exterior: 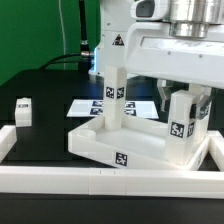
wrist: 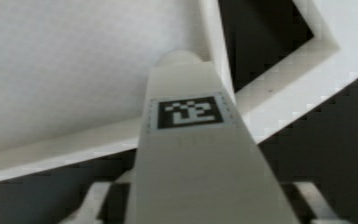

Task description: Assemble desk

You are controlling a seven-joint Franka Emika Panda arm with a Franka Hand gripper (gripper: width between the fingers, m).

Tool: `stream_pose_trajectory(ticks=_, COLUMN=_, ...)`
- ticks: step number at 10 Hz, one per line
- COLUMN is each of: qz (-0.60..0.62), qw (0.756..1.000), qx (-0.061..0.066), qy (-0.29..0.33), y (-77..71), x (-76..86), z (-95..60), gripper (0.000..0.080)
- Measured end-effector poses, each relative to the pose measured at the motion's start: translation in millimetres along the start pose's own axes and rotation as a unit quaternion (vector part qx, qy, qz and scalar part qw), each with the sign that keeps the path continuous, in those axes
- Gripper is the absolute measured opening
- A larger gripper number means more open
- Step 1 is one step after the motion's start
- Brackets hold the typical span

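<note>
The white tray-like tabletop (exterior: 120, 145) lies inside the border rails. One white leg (exterior: 115, 92) stands upright at its back corner on the exterior view's left. My gripper (exterior: 182, 108) is shut on a second leg (exterior: 180, 122), which stands upright at the tabletop's corner on the exterior view's right. In the wrist view this leg (wrist: 194, 140) with its marker fills the middle, between my fingers (wrist: 98, 196), and my gripper (wrist: 202, 198) is over the tabletop (wrist: 69, 80) and its rim. A third leg (exterior: 22, 110) lies loose on the exterior view's left.
White border rails (exterior: 100, 182) run along the front and sides of the work area. The marker board (exterior: 92, 106) lies behind the tabletop. Black cables hang at the back on the left.
</note>
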State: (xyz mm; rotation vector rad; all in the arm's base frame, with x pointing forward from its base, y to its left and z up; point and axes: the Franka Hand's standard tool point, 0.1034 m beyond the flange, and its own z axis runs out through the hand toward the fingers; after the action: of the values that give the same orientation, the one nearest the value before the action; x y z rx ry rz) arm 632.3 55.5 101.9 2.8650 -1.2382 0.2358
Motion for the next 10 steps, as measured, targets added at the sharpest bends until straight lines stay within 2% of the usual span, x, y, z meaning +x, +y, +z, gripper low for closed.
stream_pose_trajectory(ticks=1, qz=-0.01, qw=1.0, qx=0.0, qy=0.0, y=-0.8, x=-1.1, z=0.2, gripper=0.0354)
stream_pose_trajectory(ticks=2, qz=-0.013, qw=1.0, qx=0.001, qy=0.0, y=-1.7, x=-1.3, z=-1.4, gripper=0.0537)
stream_pose_trajectory(ticks=3, qz=-0.027, qw=1.0, qx=0.009, qy=0.001, y=-4.9, x=-1.9, z=-11.1, gripper=0.0626)
stream_pose_trajectory(ticks=5, qz=-0.067, qw=0.998, qx=0.02, qy=0.001, y=10.9, x=-10.4, z=-25.3, gripper=0.0643)
stream_pose_trajectory(ticks=6, qz=-0.091, qw=0.995, qx=0.026, qy=0.001, y=26.6, x=-10.8, z=-34.8, gripper=0.0648)
stream_pose_trajectory(ticks=7, qz=-0.117, qw=0.993, qx=0.031, qy=0.001, y=45.3, x=3.9, z=-44.6, gripper=0.0648)
stream_pose_trajectory(ticks=8, qz=-0.13, qw=0.991, qx=0.028, qy=0.007, y=61.2, x=22.5, z=-46.0, gripper=0.0649)
stream_pose_trajectory(ticks=9, qz=-0.138, qw=0.99, qx=0.022, qy=0.011, y=73.6, x=37.1, z=-40.6, gripper=0.0649)
stream_pose_trajectory(ticks=10, qz=-0.134, qw=0.991, qx=0.017, qy=0.014, y=74.4, x=46.9, z=-34.8, gripper=0.0649)
